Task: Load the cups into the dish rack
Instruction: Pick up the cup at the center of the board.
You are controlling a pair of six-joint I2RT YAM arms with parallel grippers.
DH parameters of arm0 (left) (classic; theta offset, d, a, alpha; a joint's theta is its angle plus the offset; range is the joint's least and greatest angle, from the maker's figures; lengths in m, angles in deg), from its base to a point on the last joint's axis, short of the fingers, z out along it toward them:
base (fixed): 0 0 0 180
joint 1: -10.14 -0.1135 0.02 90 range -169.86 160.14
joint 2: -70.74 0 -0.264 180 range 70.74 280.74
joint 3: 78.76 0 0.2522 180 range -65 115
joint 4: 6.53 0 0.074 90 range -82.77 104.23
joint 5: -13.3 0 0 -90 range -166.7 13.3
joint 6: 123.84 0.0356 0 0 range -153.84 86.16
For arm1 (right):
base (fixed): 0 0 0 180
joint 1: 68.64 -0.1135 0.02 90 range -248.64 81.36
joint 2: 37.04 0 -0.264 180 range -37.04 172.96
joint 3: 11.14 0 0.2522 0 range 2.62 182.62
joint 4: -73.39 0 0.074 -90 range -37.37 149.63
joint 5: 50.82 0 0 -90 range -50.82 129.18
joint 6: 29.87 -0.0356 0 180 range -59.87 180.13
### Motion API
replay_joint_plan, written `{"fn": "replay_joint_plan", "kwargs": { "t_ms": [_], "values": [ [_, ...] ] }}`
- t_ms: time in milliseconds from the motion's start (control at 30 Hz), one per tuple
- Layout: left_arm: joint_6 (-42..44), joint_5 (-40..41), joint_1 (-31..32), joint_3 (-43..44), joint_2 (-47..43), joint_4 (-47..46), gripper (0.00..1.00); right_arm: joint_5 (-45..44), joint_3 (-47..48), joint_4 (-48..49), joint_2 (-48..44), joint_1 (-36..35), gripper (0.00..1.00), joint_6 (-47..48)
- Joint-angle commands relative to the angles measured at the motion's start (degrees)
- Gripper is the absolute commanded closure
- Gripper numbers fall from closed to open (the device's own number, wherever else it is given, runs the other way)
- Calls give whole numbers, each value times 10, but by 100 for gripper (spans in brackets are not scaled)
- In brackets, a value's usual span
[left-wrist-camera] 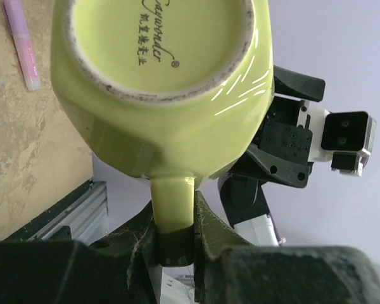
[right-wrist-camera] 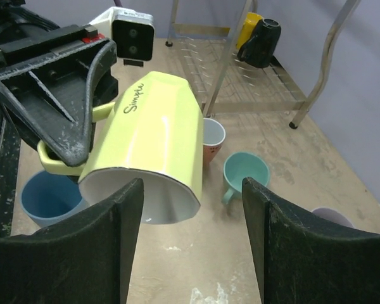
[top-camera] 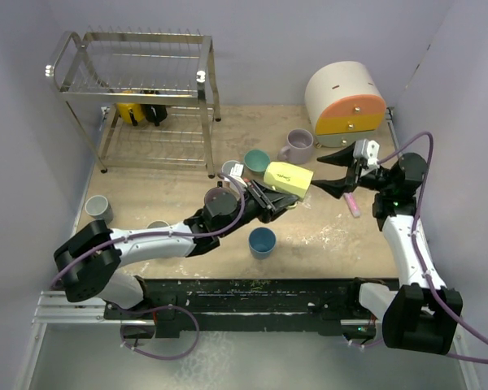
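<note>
My left gripper [top-camera: 270,199] is shut on the handle of a pale green mug [top-camera: 289,179] and holds it on its side above the table. In the left wrist view the handle sits between the fingers [left-wrist-camera: 206,221] under the mug's base [left-wrist-camera: 164,95]. My right gripper [top-camera: 332,172] is open, just right of the mug's mouth. In the right wrist view its gripper [right-wrist-camera: 193,247] faces the mug [right-wrist-camera: 155,145], not touching it. The dish rack [top-camera: 138,89] stands far left, with a yellow mug [top-camera: 130,110] and a black mug [top-camera: 154,112] on its lower tier.
On the table are a lavender mug [top-camera: 297,145], a teal mug [top-camera: 256,161], a salmon mug [top-camera: 232,171], a blue mug [top-camera: 262,241] and a grey mug [top-camera: 98,208]. A pink stick [top-camera: 352,203] lies at right. A cream-and-orange drawer box [top-camera: 346,97] stands at the far right.
</note>
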Motion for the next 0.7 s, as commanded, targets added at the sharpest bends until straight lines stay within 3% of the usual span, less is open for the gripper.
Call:
{"fn": "replay_joint_plan", "kwargs": {
  "t_ms": [0,467,667],
  "values": [
    [60,11,-6,-6,-61,-103,100,31,57,-163,-5,-3,34,143],
    [189,22,-33,-93,-144,-111,100,43,69,-212,0,-1,32,199],
    [304,12,-38,-122,-186,-117,100,42,69,-214,2,-1,32,202]
  ]
}}
